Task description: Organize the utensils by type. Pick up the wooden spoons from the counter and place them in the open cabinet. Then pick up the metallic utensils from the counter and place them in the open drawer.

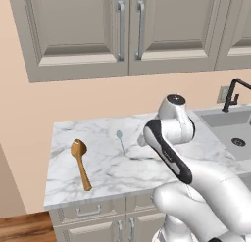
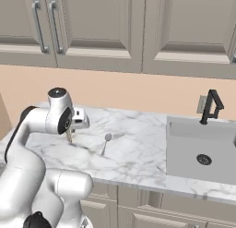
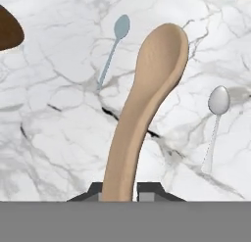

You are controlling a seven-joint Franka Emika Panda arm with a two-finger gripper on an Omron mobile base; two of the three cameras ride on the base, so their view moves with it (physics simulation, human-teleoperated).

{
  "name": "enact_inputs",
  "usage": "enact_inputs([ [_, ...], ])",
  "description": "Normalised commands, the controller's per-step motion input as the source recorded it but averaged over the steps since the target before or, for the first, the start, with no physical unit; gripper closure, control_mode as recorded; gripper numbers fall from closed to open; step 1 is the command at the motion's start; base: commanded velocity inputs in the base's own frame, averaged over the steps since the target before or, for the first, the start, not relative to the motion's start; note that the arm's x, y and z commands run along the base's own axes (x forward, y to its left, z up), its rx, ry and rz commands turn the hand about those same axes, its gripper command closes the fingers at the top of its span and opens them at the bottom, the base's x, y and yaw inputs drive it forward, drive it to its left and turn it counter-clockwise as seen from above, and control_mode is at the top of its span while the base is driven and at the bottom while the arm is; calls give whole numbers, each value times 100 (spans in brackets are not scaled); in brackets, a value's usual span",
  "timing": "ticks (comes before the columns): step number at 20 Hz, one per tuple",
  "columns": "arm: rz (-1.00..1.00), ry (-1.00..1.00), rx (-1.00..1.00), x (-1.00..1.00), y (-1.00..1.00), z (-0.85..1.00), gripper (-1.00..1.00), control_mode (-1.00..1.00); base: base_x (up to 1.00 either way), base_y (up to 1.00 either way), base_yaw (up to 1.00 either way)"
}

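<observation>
Over the counter (image 1: 103, 172), gripper (image 3: 120, 189) was nearly closed, jaws pinched on the handle of the tan spoon (image 3: 147, 99); the spoon ran up the hand view w/ its bowl at the far end, marble behind it. From the right base view the gripper (image 2: 70, 135) sat under the wrist, a bit of tan handle showing below it just above the slab; whether the spoon's far end touched the marble, can't tell.

Big orange-brown spoon (image 1: 80, 162) lay flat on the left part of the counter, bowl toward the wall, handle toward the front edge, well apart from the rest. Teal spoon (image 1: 120, 140) lay nr the middle, bowl toward the wall; in the hand view it (image 3: 112, 50) was left of the tan spoon, not touching. Silver spoon (image 2: 105, 143) lay right of the arm, betw. gripper and sink (image 2: 184, 151); in the hand view it (image 3: 214, 126) was right of the tan spoon, apart.

Upper cabinet doors (image 1: 81, 30) above the counter were closed.
</observation>
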Motion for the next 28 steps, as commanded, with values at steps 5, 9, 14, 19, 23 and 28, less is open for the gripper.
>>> enact_inputs([
  [5,9,-12,-1,-68,-1,90,100,-100,0,0,0],
  [9,10,-16,-2,-54,-10,99,100,-100,0,0,0],
  [14,3,-9,-1,-31,-9,100,100,-100,0,0,0],
  [19,0,-2,0,-47,-18,96,100,-100,0,0,0],
  [23,0,0,0,-35,-27,76,100,-100,0,0,0],
  [28,0,0,0,-3,-15,10,100,-100,0,0,0],
])
